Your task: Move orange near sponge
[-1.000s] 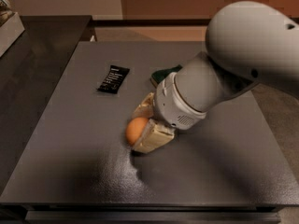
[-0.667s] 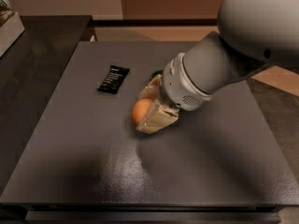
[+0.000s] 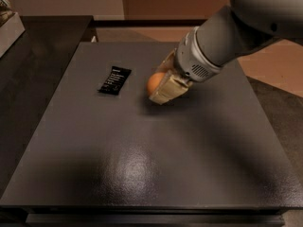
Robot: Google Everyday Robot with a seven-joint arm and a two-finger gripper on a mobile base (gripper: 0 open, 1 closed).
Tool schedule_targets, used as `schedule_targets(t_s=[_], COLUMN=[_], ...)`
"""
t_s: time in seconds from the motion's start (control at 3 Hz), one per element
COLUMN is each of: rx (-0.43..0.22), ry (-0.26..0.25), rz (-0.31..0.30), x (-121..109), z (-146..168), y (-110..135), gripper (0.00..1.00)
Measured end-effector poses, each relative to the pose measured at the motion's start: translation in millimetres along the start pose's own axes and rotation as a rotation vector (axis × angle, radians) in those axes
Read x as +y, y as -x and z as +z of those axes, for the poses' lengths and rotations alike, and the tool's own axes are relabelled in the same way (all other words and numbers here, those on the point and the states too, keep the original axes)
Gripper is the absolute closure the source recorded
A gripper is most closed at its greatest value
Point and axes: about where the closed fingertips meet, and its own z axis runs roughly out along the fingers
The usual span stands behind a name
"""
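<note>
A dark grey worktop fills the view, with tan floor past its far right edge. The orange is a little beyond the worktop's middle, gripped between the tan jaws of the gripper, one jaw in front of it and one behind. It is held clear of the surface. The arm slants down from the upper right, its wrist angled so the gripper points down and left. A black wrapper lies flat to the orange's left, apart from it.
</note>
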Motion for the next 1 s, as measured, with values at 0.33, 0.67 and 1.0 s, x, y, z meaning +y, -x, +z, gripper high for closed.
schedule_targets(t_s=[0.33,0.67,1.0], rx=[0.035,0.060,0.076], ry=[-0.034,-0.051,-0.062], rz=[0.055,0.094,0.122], x=[-24,-37,-43], z=[2,1,0], y=[-22,-44,-60], gripper=[1.00,1.00,1.00])
